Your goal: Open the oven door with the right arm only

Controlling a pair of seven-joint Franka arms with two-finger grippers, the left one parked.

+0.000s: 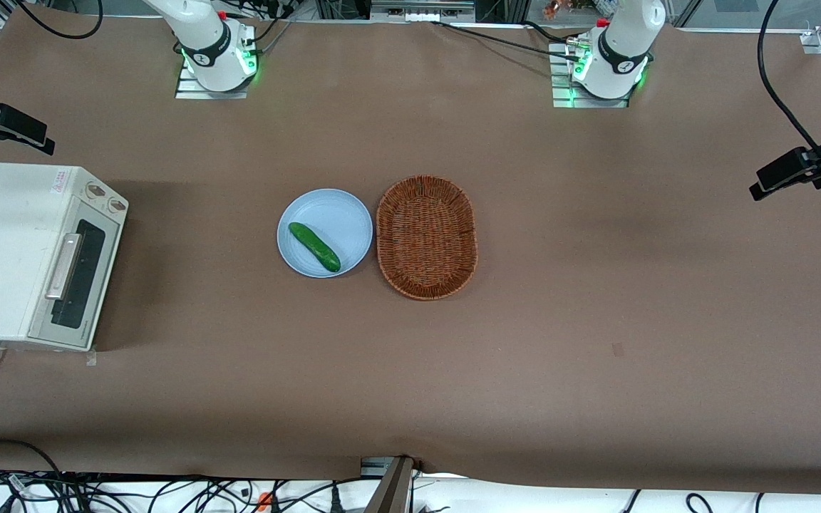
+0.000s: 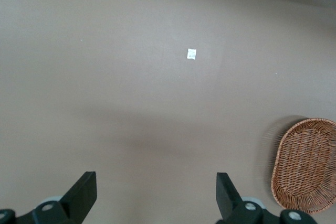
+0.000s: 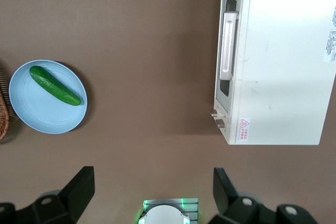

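The front view cuts the right arm (image 1: 205, 39) off at the top edge of the frame, so only its base, lowest white link and black gripper show there. Its gripper (image 3: 152, 182) appears plainly also in the right wrist view. There the two black fingers (image 3: 79, 187) stand wide apart with nothing between them, hanging high above bare brown table (image 1: 596, 320), with the arm's green-lit base under them.

The oven door (image 1: 86, 271) is shut, flush with the cream toaster oven (image 1: 11, 242), which sits at the working arm's end of the table and is clipped by the frame's edge in the front view. That view shows the door's dark window, its silver bar handle (image 1: 63, 267) and the two knobs (image 1: 107, 197) above it. From the wrist camera the door is seen nearly edge-on as a narrow strip. Its handle is clear, but the window is barely visible and the knobs are hard to make out.

Near the middle of the front frame a blue plate (image 1: 343, 214) carries a cucumber (image 1: 314, 246), just beside a wicker basket (image 1: 382, 235). The wrist view shows the plate and cucumber whole, but only a sliver of the basket at the frame's edge.
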